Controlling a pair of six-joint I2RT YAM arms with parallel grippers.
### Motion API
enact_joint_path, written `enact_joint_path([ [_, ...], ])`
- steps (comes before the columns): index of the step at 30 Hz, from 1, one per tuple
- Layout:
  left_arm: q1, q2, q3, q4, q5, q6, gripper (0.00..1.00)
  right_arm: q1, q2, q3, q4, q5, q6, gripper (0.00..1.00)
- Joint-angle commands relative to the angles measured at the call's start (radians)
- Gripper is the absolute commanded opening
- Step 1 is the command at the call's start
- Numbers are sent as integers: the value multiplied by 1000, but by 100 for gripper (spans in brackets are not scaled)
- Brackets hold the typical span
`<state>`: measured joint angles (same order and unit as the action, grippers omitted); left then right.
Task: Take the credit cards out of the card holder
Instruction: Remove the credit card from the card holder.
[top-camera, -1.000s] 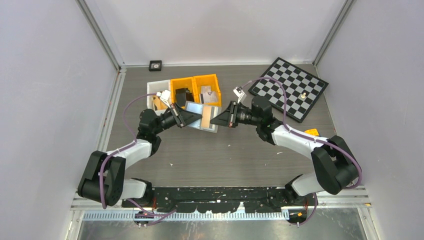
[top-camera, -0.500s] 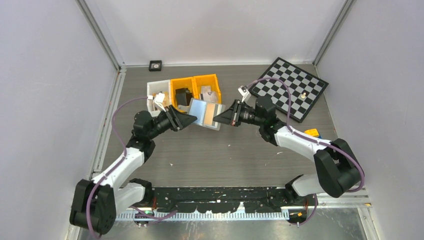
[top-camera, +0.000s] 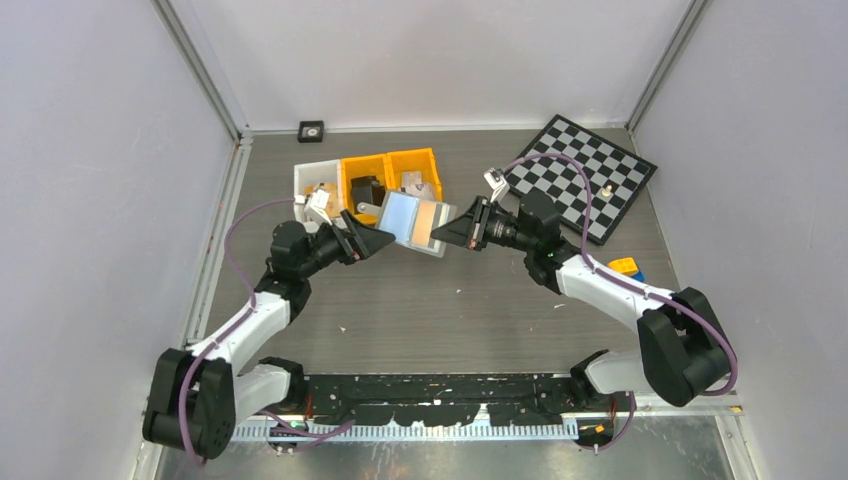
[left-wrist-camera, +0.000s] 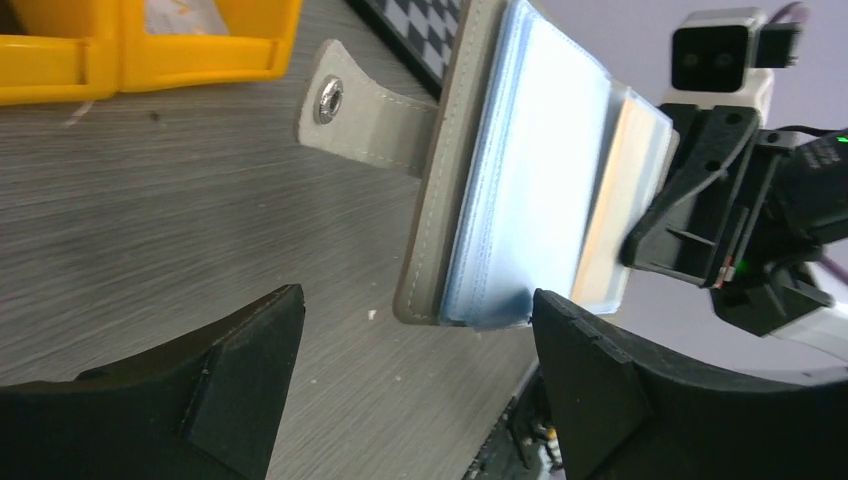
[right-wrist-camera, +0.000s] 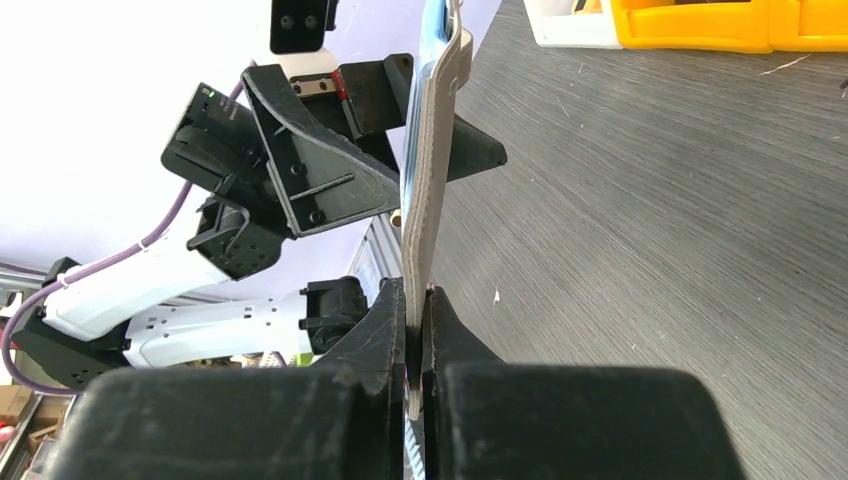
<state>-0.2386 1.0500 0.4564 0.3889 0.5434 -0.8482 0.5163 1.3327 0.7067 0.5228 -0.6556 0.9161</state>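
Observation:
The card holder (top-camera: 415, 222), a flat silver-grey case with a snap tab (left-wrist-camera: 358, 112), hangs above the table between both arms. My right gripper (top-camera: 441, 237) is shut on its right edge, and the right wrist view shows the case edge-on (right-wrist-camera: 430, 150) pinched between the gripper (right-wrist-camera: 417, 300) fingers. The credit cards sit in the holder's sleeves: a pale blue one (left-wrist-camera: 545, 170) and a tan one (left-wrist-camera: 608, 225). My left gripper (top-camera: 384, 241) stands open just left of the holder. In the left wrist view that gripper (left-wrist-camera: 417, 295) has its jaws wide apart, level with the holder's near corner.
Two orange bins (top-camera: 388, 172) and a white bin (top-camera: 312, 186) with small parts stand behind the holder. A chessboard (top-camera: 580, 175) lies at the back right. A small orange and blue object (top-camera: 626, 266) sits beside the right arm. A black square (top-camera: 311, 129) lies by the back wall.
My left gripper has opened, let go of the holder and drawn back to the left. The right gripper has carried the holder slightly right and away from me.

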Motion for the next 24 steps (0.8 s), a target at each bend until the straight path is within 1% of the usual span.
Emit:
enact_joint_path([
  [1,5,78,-33,388,177,-147,83,-3,-7,15,64,-27,11,0],
  [3,5,111,-38,459,201,-180,80,-3,3,19,61,-27,11,1],
  [7,5,150,-39,531,221,-207,67,6,21,30,61,-39,10,1],
  [11,5,171,-53,605,220,-228,48,14,34,37,50,-38,7,0],
  [13,5,173,-57,608,211,-226,38,14,43,43,38,-33,5,1],
  [14,5,173,-57,603,208,-222,31,14,46,45,37,-33,5,4],
  [15,5,174,-58,598,204,-216,21,14,48,46,36,-33,6,8],
  [16,5,174,-56,588,200,-211,10,14,50,46,37,-32,6,14],
  [17,7,172,-55,574,194,-204,2,13,48,43,37,-28,7,23],
  [19,10,167,-57,549,177,-199,0,15,32,32,34,-6,5,37],
  [20,11,163,-60,544,171,-198,0,14,24,27,31,7,1,40],
  [24,25,147,-68,512,152,-195,0,14,-3,18,12,28,-14,40],
])
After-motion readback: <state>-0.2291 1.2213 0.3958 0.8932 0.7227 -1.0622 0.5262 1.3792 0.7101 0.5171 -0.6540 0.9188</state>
